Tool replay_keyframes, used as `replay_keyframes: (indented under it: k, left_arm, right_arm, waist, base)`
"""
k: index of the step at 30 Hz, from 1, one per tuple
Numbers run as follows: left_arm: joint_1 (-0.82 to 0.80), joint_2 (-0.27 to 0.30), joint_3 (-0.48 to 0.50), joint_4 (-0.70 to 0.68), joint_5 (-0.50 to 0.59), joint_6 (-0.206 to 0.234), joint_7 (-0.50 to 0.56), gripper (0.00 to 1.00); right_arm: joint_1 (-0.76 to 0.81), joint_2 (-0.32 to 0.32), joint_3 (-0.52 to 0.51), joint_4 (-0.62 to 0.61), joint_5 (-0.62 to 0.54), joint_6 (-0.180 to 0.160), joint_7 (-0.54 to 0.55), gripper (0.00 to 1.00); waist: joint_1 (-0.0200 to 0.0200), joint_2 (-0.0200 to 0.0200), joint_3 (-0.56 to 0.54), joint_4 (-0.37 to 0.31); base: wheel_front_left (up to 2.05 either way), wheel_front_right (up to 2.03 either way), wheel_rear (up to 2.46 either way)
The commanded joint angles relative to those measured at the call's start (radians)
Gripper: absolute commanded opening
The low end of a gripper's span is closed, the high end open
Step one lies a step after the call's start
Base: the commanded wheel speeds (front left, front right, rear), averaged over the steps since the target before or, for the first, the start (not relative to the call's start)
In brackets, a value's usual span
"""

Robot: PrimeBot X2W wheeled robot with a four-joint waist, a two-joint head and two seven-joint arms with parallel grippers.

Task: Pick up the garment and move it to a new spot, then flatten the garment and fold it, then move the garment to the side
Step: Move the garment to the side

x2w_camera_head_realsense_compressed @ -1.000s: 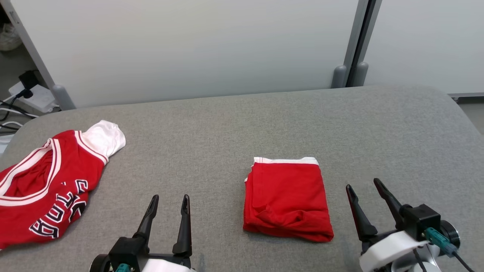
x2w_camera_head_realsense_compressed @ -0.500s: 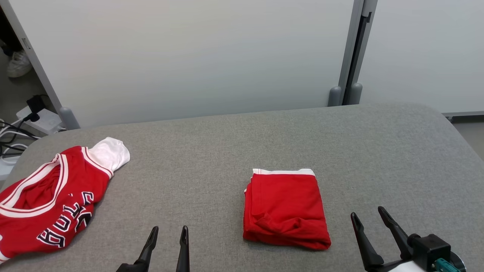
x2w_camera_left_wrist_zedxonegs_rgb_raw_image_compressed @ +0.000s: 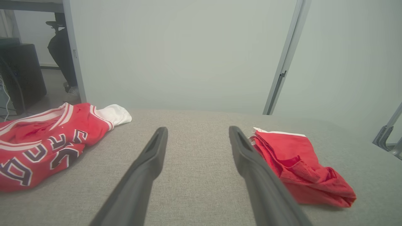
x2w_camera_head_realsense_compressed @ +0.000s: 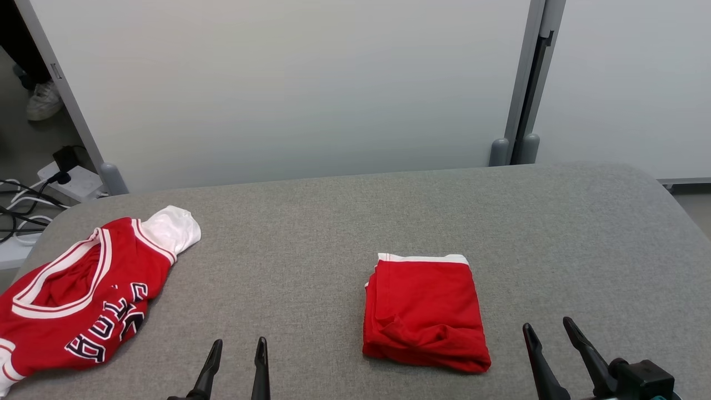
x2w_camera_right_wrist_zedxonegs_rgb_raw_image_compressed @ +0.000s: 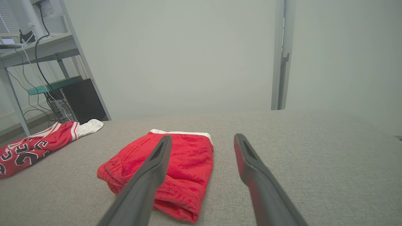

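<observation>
Left pincer [x2w_camera_head_realsense_compressed: 238, 341] and right pincer [x2w_camera_head_realsense_compressed: 547, 323] sit lower in the head view than a second ago, drawn back; jaws apart, empty. Folded garment [x2w_camera_head_realsense_compressed: 425, 311] lies free on desk [x2w_camera_head_realsense_compressed: 311, 233], nearer the right pincer. Jersey [x2w_camera_head_realsense_compressed: 83, 300] crumpled, far left. Fold looks done.

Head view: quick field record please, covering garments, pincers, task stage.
surface: grey fabric table
folded garment: red, white band at far edge, folded square, right of centre
jersey: red basketball jersey, crumpled, at table's left
left pincer: open, empty, apart from both garments
right pincer: open, empty, right of folded garment, not touching
task stage: fold looks done; move to side not yet done
</observation>
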Motion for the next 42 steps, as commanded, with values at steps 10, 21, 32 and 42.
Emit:
replay_keyframes:
  k: [10, 21, 32, 42]
  left_arm:
    - [-0.028, -0.002, 0.038, -0.033, 0.007, 0.015, -0.01, 1.0]
    - [-0.027, -0.002, 0.037, -0.035, 0.003, 0.015, -0.01, 1.0]
    - [-0.035, -0.002, 0.038, -0.025, 0.009, 0.006, -0.01, 1.0]
    - [-0.062, -0.002, 0.006, -0.016, 0.004, -0.019, -0.01, 1.0]
  right_arm:
    - [-0.016, 0.001, 0.012, -0.041, 0.006, 0.0, -0.014, 1.0]
    - [-0.01, 0.007, 0.015, -0.043, 0.007, 0.0, -0.014, 1.0]
    - [-0.028, 0.019, 0.007, -0.02, 0.031, 0.0, -0.014, 1.0]
    - [-0.175, 0.027, 0.02, 0.187, 0.211, 0.0, -0.014, 1.0]
  waist:
    - [0.0, 0.0, -0.003, 0.007]
    - [0.0, 0.0, 0.0, 0.02]
    - [0.0, 0.0, 0.015, 0.025]
    - [0.0, 0.0, 0.051, 0.054]
  base:
    - [0.0, 0.0, 0.0]
    - [0.0, 0.0, 0.0]
    - [0.0, 0.0, 0.0]
    - [0.0, 0.0, 0.0]
